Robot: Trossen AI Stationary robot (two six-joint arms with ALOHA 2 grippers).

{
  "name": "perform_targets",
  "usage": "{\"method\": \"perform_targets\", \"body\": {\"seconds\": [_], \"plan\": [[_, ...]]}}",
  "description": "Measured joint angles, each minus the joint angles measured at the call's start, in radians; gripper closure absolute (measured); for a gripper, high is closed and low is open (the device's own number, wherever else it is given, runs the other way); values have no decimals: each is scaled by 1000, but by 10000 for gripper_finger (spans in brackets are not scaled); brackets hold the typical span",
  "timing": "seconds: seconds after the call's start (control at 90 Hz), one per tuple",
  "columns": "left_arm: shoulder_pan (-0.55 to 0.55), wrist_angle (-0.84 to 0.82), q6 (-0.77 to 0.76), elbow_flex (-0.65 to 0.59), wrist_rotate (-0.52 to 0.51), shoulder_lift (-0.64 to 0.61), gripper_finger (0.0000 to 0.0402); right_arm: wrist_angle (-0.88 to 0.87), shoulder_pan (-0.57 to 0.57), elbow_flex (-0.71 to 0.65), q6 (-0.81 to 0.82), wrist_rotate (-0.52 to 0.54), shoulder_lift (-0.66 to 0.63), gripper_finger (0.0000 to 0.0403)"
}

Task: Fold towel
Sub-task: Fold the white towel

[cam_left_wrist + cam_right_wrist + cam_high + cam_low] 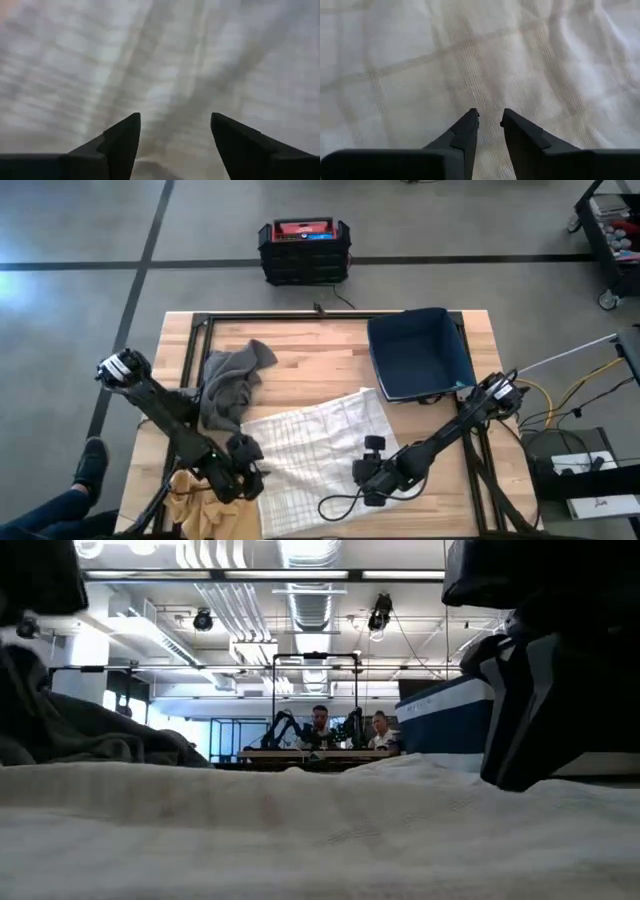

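The white checked towel (310, 448) lies spread on the wooden table (300, 350), toward its near edge, and fills the foreground of the low view (300, 830). My left gripper (246, 472) hangs over the towel's near left part. It is open, its fingers wide apart just above the cloth (175, 120). My right gripper (372, 476) is at the towel's near right edge, its fingers nearly together on the cloth (490, 117). My right gripper comes from above, slanting down, with both fingertips (472, 116) set on the towel near its near right edge (490, 100). Only a narrow strip of cloth shows between them. One layer or several, I cannot tell. The towel lies flat on the table around the tips.
A crumpled grey cloth (230, 385) lies at the far left of the towel and a tan cloth (200, 502) at the near left corner. A blue bin (420, 355) stands at the far right. A black cable loop (338, 503) hangs from my right gripper over the towel's near right part.
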Motion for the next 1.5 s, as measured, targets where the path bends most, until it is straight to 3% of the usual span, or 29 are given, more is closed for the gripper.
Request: {"method": "perform_targets", "body": {"seconds": [0.144, 0.267, 0.356, 0.5, 0.678, 0.833, 0.911, 1.022, 1.222, 1.367, 1.5], "plan": [[-1, -25, -21, -9, 161, 33, 208, -20, -2, -9, -9, -3, 0, 344], [-25, -39, -28, 14, 308, 17, 227, -94, 0, -10, -8, -70, 0, 356], [-38, -106, -11, 43, 338, -7, 240, -148, 0, -1, -4, -102, -2, 363], [-40, -218, 30, 97, 275, -43, 259, -256, -2, 62, -72, -100, -16, 370], [-38, -221, 89, 106, 50, -57, 278, -241, -27, 109, -162, -16, -40, 368], [7, -183, 85, 71, -64, -25, 289, -220, -53, 84, -164, -118, -39, 364], [45, -135, 86, 42, -69, -6, 293, -229, -56, 61, -164, -179, -35, 365], [99, -115, 88, -1, -42, 27, 298, -223, -57, 26, -151, -184, -35, 371], [213, -85, 45, -92, -13, 43, 307, -215, -52, 3, 24, -250, -23, 384], [295, -87, 126, -129, -20, 20, 314, -156, -15, 8, 174, -270, -20, 389], [363, -105, 254, -125, 6, -26, 320, -235, -5, 50, 173, -302, -31, 390]]}}
